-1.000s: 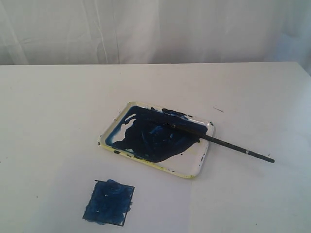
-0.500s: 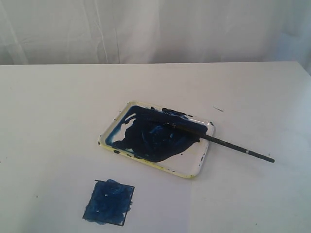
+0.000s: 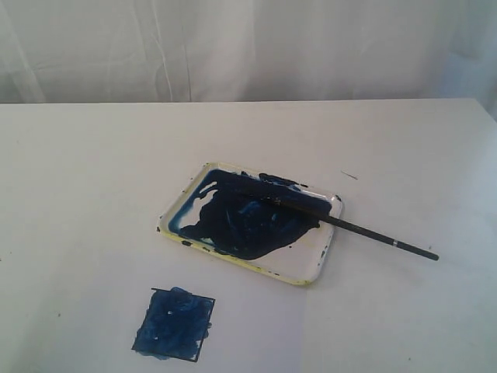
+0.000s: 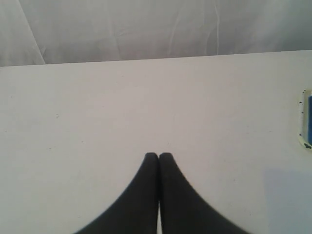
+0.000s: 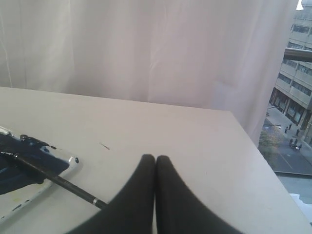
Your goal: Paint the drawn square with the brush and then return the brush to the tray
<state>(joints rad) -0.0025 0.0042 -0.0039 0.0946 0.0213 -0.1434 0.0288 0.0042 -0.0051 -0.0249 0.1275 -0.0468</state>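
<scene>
The drawn square [image 3: 174, 324] lies near the table's front edge, its inside smeared blue. Behind it sits the tray [image 3: 305, 267], coated with dark blue paint. The brush [image 3: 353, 228] lies across the tray's right rim, its tip in the paint and its handle out on the table to the right. No gripper shows in the exterior view. My left gripper [image 4: 158, 156] is shut and empty over bare table, with the tray's edge [image 4: 306, 120] far to one side. My right gripper [image 5: 155, 158] is shut and empty beside the brush handle [image 5: 58, 180] and the tray [image 5: 68, 164].
A white table [image 3: 93, 194] carries everything, backed by a white curtain [image 3: 248, 47]. A short thin dark mark [image 3: 349, 175] lies on the table behind the brush. In the right wrist view the table's edge [image 5: 253, 146] drops off toward a window.
</scene>
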